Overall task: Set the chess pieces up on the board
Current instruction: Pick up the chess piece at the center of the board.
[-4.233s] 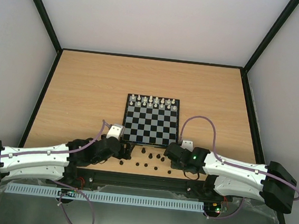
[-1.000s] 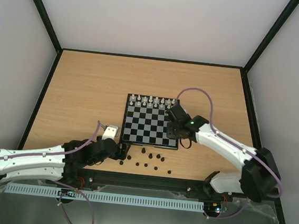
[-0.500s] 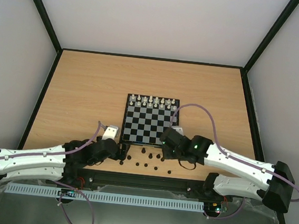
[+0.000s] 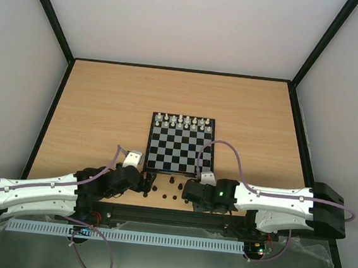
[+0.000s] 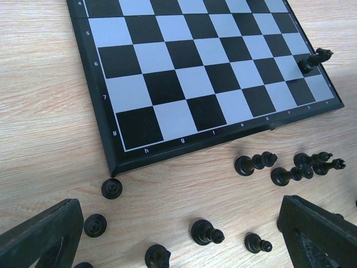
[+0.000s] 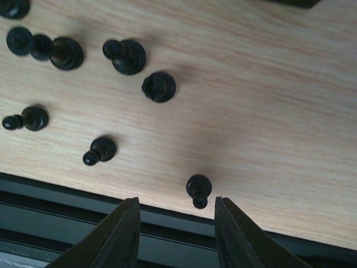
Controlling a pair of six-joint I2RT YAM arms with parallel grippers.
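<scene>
- The left gripper (image 5: 178,226) is hanging with its fingers (image 5: 39,237) spread wide and gripping nothing. Its wrist view is catching what the top view is blurring: a lone black piece (image 5: 315,58) standing on the board (image 5: 184,72) by the right edge, a little back from the near right corner.
- The other chess pieces (image 5: 254,163) are standing loose on the table (image 5: 44,111), just off the board's near edge, scattered between the two grippers.
- The right gripper (image 6: 175,200) is hovering with its fingers partly apart, pinching nothing. Only its wrist view is showing a pawn (image 6: 198,191) standing in the gap at the fingertips, touching neither one, close to the table's near edge.
- Only the top view is taking in the white pieces (image 4: 183,122), lining two rows along the board's far edge.
- From above, both grippers' fingertips are blending into the dark arm housings, and the loose black pieces are showing as specks too small to count.
- The table is showing pale wood grain inside a black frame, with plain white walls (image 4: 190,21) rising on three sides.
</scene>
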